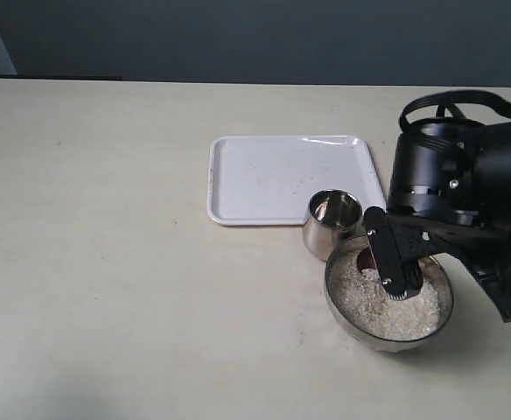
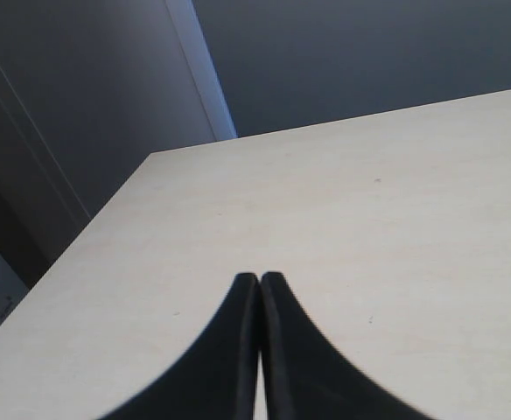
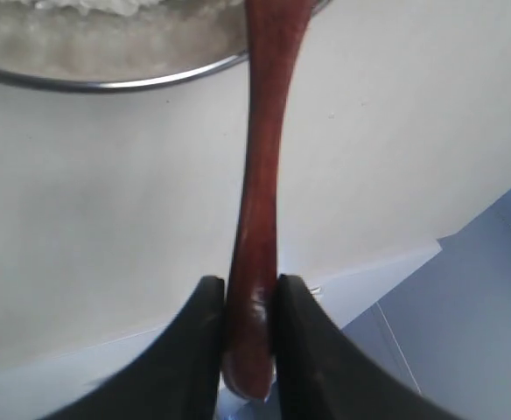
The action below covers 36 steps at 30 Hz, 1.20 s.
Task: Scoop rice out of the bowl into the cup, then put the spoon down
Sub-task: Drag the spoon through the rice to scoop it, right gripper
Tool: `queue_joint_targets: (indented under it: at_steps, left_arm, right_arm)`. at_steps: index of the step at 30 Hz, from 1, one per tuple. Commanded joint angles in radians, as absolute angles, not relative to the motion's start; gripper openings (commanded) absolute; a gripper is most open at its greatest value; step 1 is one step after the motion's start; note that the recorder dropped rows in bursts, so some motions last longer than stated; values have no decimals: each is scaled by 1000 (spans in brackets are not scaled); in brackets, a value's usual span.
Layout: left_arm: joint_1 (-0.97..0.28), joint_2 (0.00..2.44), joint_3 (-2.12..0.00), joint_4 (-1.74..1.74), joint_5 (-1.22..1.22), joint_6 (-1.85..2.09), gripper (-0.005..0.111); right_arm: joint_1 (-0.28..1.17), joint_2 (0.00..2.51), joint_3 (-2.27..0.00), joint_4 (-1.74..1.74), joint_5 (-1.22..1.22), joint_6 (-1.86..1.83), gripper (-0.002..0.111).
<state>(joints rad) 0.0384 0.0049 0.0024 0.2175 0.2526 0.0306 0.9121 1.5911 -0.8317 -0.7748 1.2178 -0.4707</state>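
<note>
The wide steel bowl [image 1: 387, 339] sits at the front right, filled with white rice [image 1: 367, 302]. The small steel cup [image 1: 332, 224] stands touching its far left side. My right gripper [image 1: 398, 284] hangs over the bowl, shut on the slim handle of the reddish-brown spoon [image 1: 367, 260], whose head is down in the rice and mostly hidden. In the right wrist view the spoon handle [image 3: 264, 157] runs from my right gripper [image 3: 251, 284] to the bowl's rim [image 3: 107, 83]. My left gripper [image 2: 259, 278] is shut on nothing above bare table, outside the exterior view.
A white rectangular tray [image 1: 273, 175] lies just behind the cup. The pale tabletop [image 1: 107, 262] stretches to the left and front. The right arm's black body [image 1: 465, 175] looms above the table's right side.
</note>
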Motion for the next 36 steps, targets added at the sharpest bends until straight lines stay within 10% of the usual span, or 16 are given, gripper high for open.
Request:
queue_joint_targets:
  at_steps: [1,36]
  left_arm:
    - [38,0,0,221,241,26,1]
    - [38,0,0,221,241,26,1]
  right_arm:
    - [907,1631,-837,-785,1221,-471,0]
    - [920,1651,-886,-558,1221,-528,0]
